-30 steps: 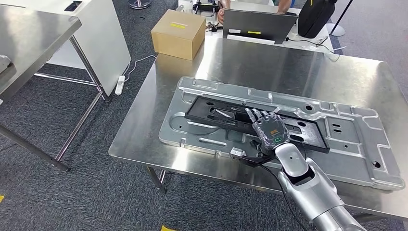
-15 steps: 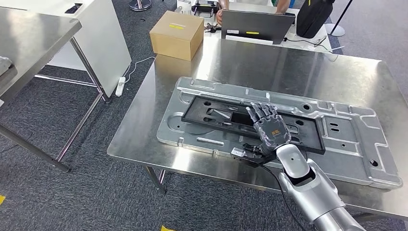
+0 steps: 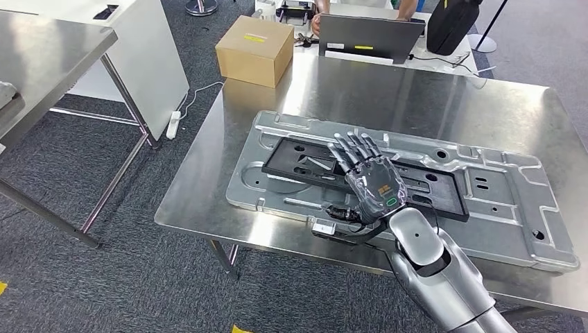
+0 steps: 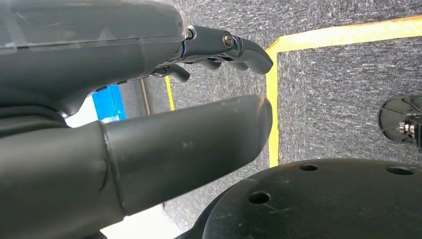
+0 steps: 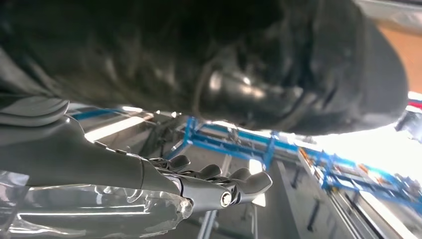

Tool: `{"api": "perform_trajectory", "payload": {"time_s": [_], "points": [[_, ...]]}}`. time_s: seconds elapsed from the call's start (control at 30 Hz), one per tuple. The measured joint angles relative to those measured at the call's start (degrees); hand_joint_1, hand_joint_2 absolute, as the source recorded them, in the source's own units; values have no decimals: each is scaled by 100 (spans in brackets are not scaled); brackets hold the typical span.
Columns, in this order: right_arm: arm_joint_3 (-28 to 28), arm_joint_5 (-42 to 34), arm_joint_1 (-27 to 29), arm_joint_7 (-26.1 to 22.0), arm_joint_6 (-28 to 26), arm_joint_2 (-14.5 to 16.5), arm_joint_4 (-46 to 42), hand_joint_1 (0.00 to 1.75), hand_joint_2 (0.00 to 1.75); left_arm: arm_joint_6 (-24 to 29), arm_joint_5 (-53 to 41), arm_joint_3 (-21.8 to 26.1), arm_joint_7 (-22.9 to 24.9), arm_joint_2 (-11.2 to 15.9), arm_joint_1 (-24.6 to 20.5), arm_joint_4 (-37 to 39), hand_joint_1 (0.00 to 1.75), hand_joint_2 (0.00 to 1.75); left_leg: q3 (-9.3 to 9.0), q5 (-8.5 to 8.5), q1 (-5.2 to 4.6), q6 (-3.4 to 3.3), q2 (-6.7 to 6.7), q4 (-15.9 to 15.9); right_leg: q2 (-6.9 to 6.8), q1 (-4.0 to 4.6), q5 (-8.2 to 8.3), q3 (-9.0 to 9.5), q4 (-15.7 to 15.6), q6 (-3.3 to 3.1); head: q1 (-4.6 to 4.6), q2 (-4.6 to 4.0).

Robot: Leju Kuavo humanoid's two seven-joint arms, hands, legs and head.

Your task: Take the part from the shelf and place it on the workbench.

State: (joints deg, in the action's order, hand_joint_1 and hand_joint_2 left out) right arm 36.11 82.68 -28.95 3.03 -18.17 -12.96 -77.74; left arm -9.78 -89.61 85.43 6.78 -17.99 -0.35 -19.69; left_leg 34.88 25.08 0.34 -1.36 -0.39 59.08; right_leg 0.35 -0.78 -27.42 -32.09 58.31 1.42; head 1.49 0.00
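Observation:
The part, a long black plastic frame (image 3: 305, 163), lies flat on a big silver stamped panel (image 3: 499, 208) on the steel workbench (image 3: 416, 97). My right hand (image 3: 371, 182) hovers over the middle of the frame, back up, fingers spread, holding nothing. It hides the frame's middle section. In the right wrist view the right hand's fingers (image 5: 219, 191) stretch out straight under a dark blurred surface. My left hand (image 4: 149, 99) hangs over grey carpet, thumb and fingers apart with nothing between them.
A cardboard box (image 3: 254, 48) sits at the workbench's far left corner. Behind it are a laptop (image 3: 371, 38), a black bag (image 3: 454, 24) and a person's hand (image 3: 317, 21). Another steel table (image 3: 41, 55) and a white cabinet (image 3: 149, 55) stand to the left.
My right hand has risen off the black frame and shifted a little left, with its fingers spreading wider. The frame stays where it lay on the panel.

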Motion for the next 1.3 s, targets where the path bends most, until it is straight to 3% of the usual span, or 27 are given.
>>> {"api": "perform_trajectory", "payload": {"time_s": [0.1,0.17,0.23,0.3,0.33,0.37,0.4,0.5,0.57,0.67,0.73,0.8,0.83,0.97,1.0,1.03,1.1,1.13,1.23,1.27,1.3], "points": [[84,-47,6,-10,-6,-1,-274,0,0,21,-11,12,73,1,-1,0,0,0,3,-15,-30,-51,-5,8,4,-28,39,13,-46,59,-3,0],[132,-57,19,-8,-32,-10,-460,0,0,38,-20,11,124,-5,-2,1,0,0,-28,-101,4,-116,15,-103,8,-34,14,7,-39,107,-2,0],[173,-55,38,-9,-81,-26,-607,0,0,42,-23,10,153,-14,-3,1,0,0,-46,-185,38,-155,47,-223,2,-25,-265,-127,288,107,2,0],[240,-38,85,-10,-119,-45,-700,0,0,40,-26,8,174,-15,-2,1,0,0,-15,-217,31,-164,60,-241,-4,-35,-683,-416,1013,113,3,0],[276,-29,122,-10,-128,-56,-732,0,0,39,-26,8,181,-15,0,2,0,0,8,-228,31,-156,63,-234,-5,-46,-818,-543,1343,125,3,0],[302,-22,158,-10,-132,-66,-756,0,0,39,-27,8,185,-15,1,2,0,0,34,-241,33,-144,63,-220,-8,-62,-849,-590,1501,139,2,0],[321,-20,184,-10,-134,-72,-779,0,0,38,-28,8,186,-16,2,2,0,0,64,-253,41,-126,63,-197,-12,-83,-774,-529,1436,156,3,0],[365,-18,195,-10,-142,-84,-853,0,0,35,-29,6,186,-20,-1,1,0,0,175,-267,62,-33,60,-63,-21,-135,-331,44,386,195,4,0],[397,-18,201,-11,-151,-89,-895,0,0,36,-34,4,186,-17,-2,0,0,0,222,-287,48,60,53,-6,7,-116,-231,177,74,137,-4,0],[424,-19,204,-10,-160,-96,-923,0,0,36,-38,3,191,-16,10,0,0,0,253,-342,66,192,42,-20,17,-83,-126,87,104,-37,-11,0],[446,-19,198,-10,-164,-98,-924,0,0,36,-38,3,198,-15,13,0,0,0,382,-49,87,246,38,242,-3,-95,-22,-11,94,-151,-19,0],[468,-20,199,-6,-168,-98,-924,0,0,36,-39,1,201,-15,8,0,0,0,584,454,94,270,39,821,-16,-81,62,-122,95,-207,-27,0],[471,-21,201,-5,-169,-98,-924,0,0,36,-39,0,201,-15,7,0,0,0,649,600,94,275,39,1030,-19,-74,84,-153,96,-215,-27,0],[481,-28,207,6,-170,-99,-922,0,0,37,-40,-3,201,-14,5,0,0,0,739,801,93,281,39,1405,-23,-56,131,-221,100,-221,-29,0],[489,-32,214,13,-171,-103,-920,0,0,38,-40,-5,201,-14,4,0,0,0,680,845,92,272,39,1483,-26,-41,173,-279,103,-221,-29,0],[500,-39,222,23,-173,-115,-920,0,0,39,-40,-13,201,-13,2,0,0,0,362,798,80,228,37,1204,-25,-22,242,-360,107,-213,-30,0],[516,-64,235,37,-179,-150,-924,0,0,42,-40,-31,202,-6,-12,0,0,0,-361,627,32,122,35,323,-26,14,381,-494,112,-169,-28,0],[520,-85,235,40,-181,-167,-927,0,0,43,-39,-38,202,-3,-18,0,0,0,-632,534,2,74,32,-81,-27,18,438,-527,109,-131,-28,0],[521,-134,242,39,-180,-196,-927,0,0,43,-39,-42,208,-1,-12,1,0,0,-605,407,-29,-5,46,-159,-33,-7,532,-535,68,-11,-26,0],[521,-143,244,39,-179,-213,-927,0,0,44,-40,-43,213,-1,-8,1,0,0,-581,337,-20,-47,61,-188,-27,-12,464,-560,102,21,-23,0],[521,-147,246,39,-179,-232,-927,0,0,44,-40,-43,216,-1,-6,2,0,0,-540,258,-6,-93,80,-219,-20,-15,294,-615,229,47,-19,0]]}}
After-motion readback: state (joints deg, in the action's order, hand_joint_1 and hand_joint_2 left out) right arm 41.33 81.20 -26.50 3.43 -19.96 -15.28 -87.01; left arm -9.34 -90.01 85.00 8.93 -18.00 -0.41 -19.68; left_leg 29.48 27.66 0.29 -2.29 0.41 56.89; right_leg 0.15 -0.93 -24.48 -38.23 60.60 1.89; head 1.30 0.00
